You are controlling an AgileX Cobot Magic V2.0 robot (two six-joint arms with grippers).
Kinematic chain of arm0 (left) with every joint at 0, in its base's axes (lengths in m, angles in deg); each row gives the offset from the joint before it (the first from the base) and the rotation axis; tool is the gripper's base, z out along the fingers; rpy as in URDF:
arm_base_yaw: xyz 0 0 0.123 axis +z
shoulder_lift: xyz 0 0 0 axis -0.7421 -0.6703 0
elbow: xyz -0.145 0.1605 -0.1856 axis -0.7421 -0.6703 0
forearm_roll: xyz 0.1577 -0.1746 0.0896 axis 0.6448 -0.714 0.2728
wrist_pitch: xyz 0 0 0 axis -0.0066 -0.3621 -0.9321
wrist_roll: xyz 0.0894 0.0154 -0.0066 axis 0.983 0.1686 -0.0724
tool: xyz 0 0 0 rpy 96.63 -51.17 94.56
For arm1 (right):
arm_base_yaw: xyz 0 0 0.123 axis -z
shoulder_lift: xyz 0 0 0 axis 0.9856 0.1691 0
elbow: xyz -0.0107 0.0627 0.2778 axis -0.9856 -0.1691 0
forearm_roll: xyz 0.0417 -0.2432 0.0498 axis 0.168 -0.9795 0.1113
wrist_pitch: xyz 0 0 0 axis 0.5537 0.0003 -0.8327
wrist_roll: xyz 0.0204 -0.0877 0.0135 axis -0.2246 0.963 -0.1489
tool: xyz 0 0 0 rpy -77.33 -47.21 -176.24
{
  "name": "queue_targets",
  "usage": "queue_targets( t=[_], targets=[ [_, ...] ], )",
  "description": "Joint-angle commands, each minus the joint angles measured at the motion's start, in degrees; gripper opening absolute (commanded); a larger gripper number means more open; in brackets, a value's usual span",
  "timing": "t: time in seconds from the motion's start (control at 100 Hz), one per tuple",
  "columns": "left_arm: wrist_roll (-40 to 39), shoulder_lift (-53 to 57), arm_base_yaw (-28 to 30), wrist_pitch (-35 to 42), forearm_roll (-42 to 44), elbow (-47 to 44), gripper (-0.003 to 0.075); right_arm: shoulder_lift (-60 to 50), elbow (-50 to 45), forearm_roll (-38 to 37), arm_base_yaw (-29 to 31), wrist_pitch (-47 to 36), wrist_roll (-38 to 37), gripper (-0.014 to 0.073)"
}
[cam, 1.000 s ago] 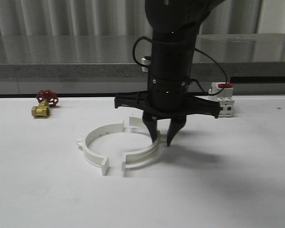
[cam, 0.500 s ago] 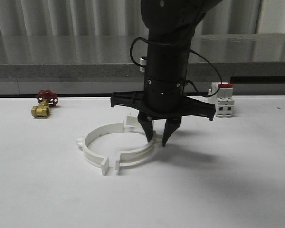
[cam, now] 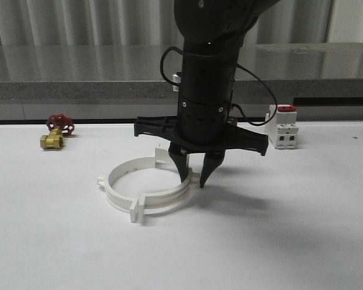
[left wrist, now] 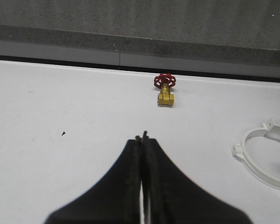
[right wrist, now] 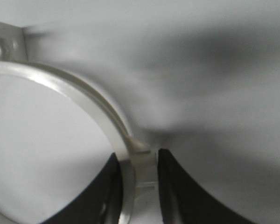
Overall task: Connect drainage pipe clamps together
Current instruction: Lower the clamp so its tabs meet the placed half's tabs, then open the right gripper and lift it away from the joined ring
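Observation:
Two white half-ring drainage pipe clamps lie on the white table and together form a ring. The left half rests free, and it also shows at the edge of the left wrist view. My right gripper points straight down and is shut on the wall of the right half. In the right wrist view its gripper has a finger on each side of that band. The front end tabs of the two halves stand together, touching or nearly so. My left gripper hovers shut and empty over bare table.
A brass valve with a red handwheel sits at the back left. A white breaker with a red top stands at the back right. A grey ledge runs behind the table.
My right gripper has slid left with the right half clamp, closing the gap between the front tabs of the two halves. The left half has stayed put.

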Motion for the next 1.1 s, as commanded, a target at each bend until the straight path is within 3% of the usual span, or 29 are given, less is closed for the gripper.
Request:
queue_targets(
  t=[0.0, 0.41, 0.53, 0.79, 1.09],
  targets=[
    [0.1, -0.5, 0.2, 4.1, -0.2, 1.5, -0.002, -3.1, 1.7, -0.4, 0.1, -1.4, 0.0, 0.017],
    [0.1, -0.5, 0.2, 4.1, -0.2, 1.5, -0.002, -2.9, 1.7, -0.4, 0.1, -1.6, 0.0, 0.0181],
    [0.1, -0.5, 0.2, 4.1, -0.2, 1.5, -0.002, -2.3, 1.7, 0.2, 0.1, -1.6, 0.0, 0.0244],
    [0.1, -0.5, 0.2, 4.1, -0.2, 1.5, -0.002, -1.7, 1.7, 1.0, 0.1, -1.9, 0.0, 0.0501],
    [0.1, -0.5, 0.2, 4.1, -0.2, 1.5, -0.002, -1.8, 3.5, 1.0, 0.1, -0.3, 0.1, 0.0519]
  ],
)
